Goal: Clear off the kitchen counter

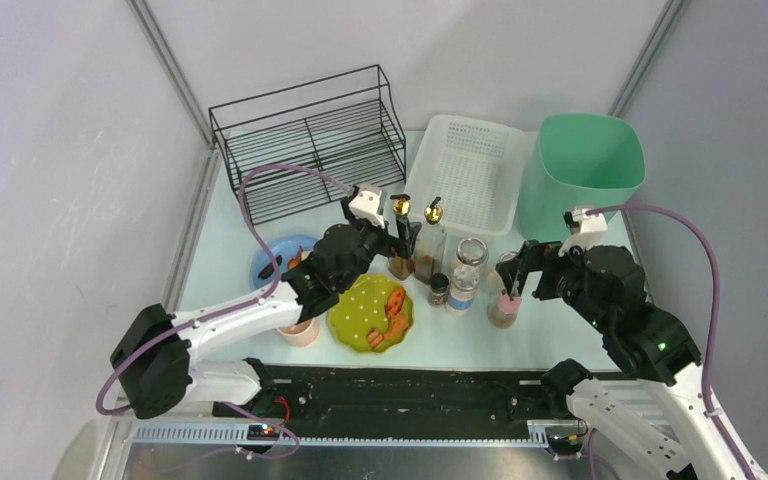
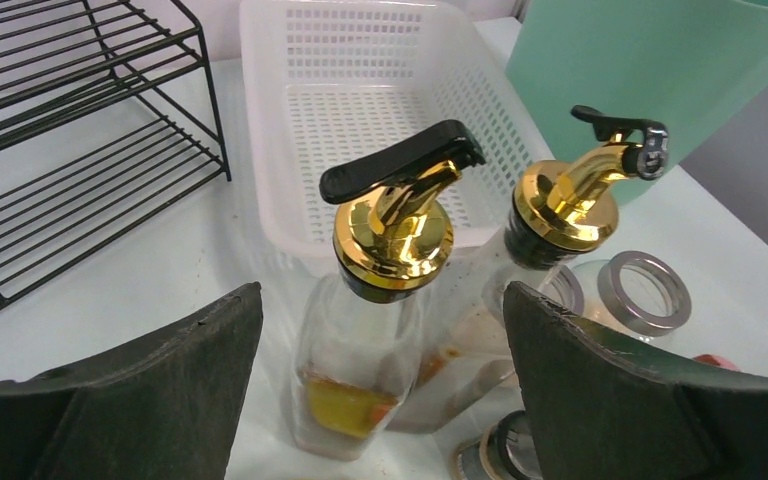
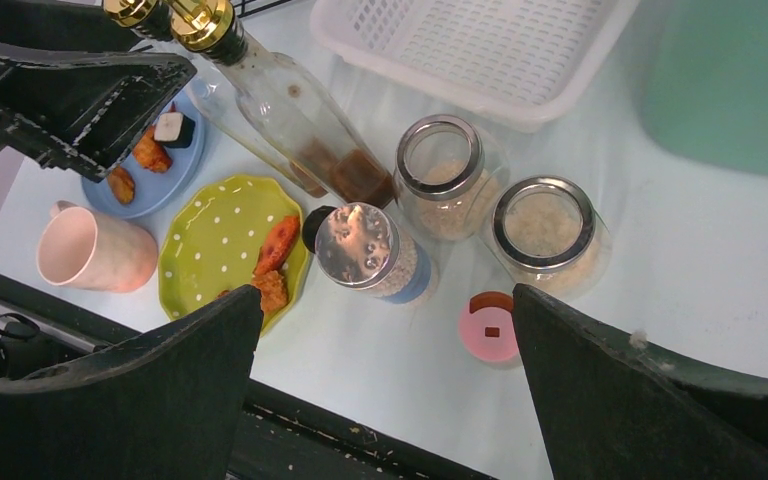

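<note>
The kitchen counter [image 1: 460, 342] is a pale mint-green tabletop. Two glass oil bottles with gold pourers stand side by side at its middle, the left bottle [image 1: 401, 248] [image 2: 360, 370] and the right bottle [image 1: 430, 245] [image 2: 560, 200]. My left gripper [image 1: 392, 238] [image 2: 382, 300] is open, and the left bottle stands between its fingers without touching them. My right gripper [image 1: 516, 277] [image 3: 388, 295] hangs open over a pink-lidded shaker [image 1: 504, 308] [image 3: 490, 328], holding nothing.
A metal-lidded jar [image 3: 370, 250] and two clear-lidded glass jars [image 3: 445, 180] stand beside the bottles. A green dotted plate [image 1: 355, 305], a blue plate [image 1: 270, 255] and a pink cup [image 1: 300, 330] sit front left. At the back stand a black wire rack [image 1: 310, 140], a white basket [image 1: 480, 122] and a green bin [image 1: 585, 170].
</note>
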Controlling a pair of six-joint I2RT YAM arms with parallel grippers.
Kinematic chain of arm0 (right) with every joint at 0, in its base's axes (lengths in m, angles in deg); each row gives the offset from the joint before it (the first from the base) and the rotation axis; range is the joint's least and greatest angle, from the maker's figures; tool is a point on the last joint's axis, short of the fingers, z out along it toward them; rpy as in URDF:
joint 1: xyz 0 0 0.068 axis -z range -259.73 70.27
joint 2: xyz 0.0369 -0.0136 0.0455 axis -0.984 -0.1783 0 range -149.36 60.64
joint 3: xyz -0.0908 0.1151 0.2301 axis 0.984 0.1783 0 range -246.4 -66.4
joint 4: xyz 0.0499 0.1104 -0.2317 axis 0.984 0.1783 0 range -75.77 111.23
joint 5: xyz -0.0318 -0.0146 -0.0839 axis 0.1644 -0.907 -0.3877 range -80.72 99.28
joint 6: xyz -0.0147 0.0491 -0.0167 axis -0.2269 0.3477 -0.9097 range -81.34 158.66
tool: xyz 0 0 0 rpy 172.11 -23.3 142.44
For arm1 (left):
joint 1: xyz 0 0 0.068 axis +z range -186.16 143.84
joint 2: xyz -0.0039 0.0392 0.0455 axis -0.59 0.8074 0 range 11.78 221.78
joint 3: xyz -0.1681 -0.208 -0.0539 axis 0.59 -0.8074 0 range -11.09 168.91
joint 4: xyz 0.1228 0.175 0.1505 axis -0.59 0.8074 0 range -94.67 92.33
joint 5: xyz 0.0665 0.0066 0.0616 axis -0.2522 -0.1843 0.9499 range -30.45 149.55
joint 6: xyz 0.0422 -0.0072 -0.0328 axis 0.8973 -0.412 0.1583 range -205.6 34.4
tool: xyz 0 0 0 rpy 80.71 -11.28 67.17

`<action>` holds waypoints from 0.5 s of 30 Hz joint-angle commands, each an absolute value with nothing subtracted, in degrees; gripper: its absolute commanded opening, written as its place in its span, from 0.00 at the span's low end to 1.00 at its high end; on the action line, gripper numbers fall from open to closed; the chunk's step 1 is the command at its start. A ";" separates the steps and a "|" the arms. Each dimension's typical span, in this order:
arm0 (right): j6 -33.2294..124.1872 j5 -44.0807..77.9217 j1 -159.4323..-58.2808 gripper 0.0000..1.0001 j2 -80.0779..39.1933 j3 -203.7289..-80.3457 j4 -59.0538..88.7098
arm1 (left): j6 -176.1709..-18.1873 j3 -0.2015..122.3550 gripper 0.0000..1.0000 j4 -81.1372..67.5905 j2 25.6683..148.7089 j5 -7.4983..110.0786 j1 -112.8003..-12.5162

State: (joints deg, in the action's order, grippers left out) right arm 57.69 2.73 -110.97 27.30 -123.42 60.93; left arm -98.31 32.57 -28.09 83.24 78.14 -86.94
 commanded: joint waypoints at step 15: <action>57.11 5.77 -110.74 1.00 27.81 -121.62 58.09 | -94.69 38.60 0.62 -34.28 92.29 84.15 -86.07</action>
